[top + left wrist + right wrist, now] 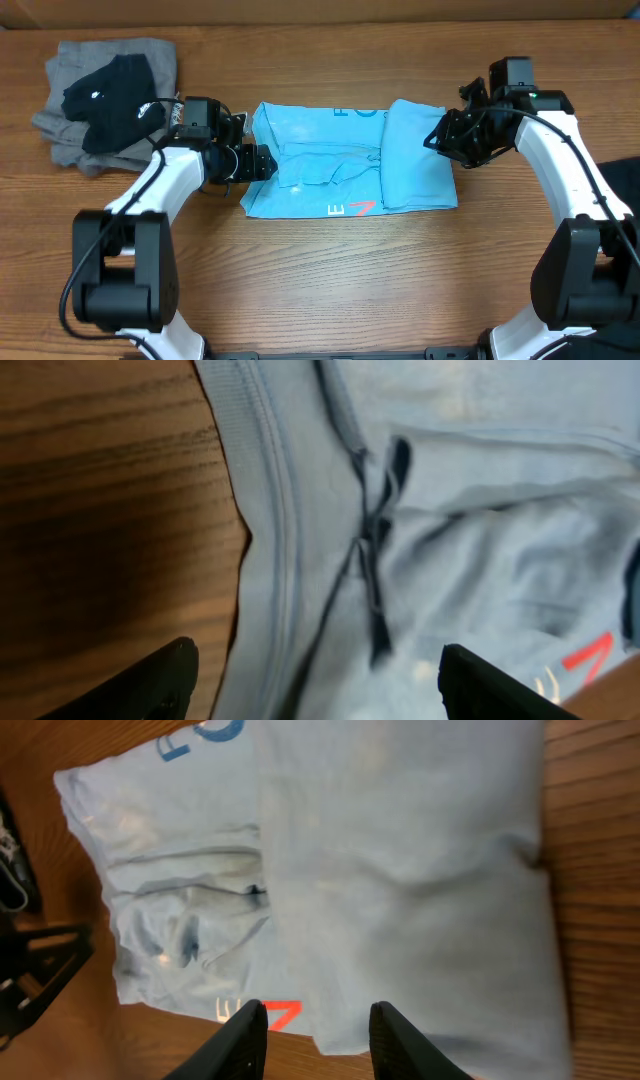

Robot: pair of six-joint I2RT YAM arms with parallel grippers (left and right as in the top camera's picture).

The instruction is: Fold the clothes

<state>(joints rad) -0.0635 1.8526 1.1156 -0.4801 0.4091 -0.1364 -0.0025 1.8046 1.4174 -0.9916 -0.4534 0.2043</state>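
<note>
The light blue T-shirt (350, 160) lies mid-table, right side folded over. The left gripper (315, 675) has jaws spread over the left hem; the right gripper (318, 1025), jaws partly apart above the flap, pinches nothing. Catching one layer could drag the fold askew. A dark piece (628, 172) at the right edge, possibly clothing, is cut off

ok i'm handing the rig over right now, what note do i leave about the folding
Left gripper: open, fingers wide apart over the blue T-shirt's left edge, holding nothing.
Right gripper: open, over the shirt's right side, holding nothing.
Done: right side folded in over the middle.
Left: fold the left side, then finish the shirt. A black piece lies crumpled on a grey piece at the far left.
</note>
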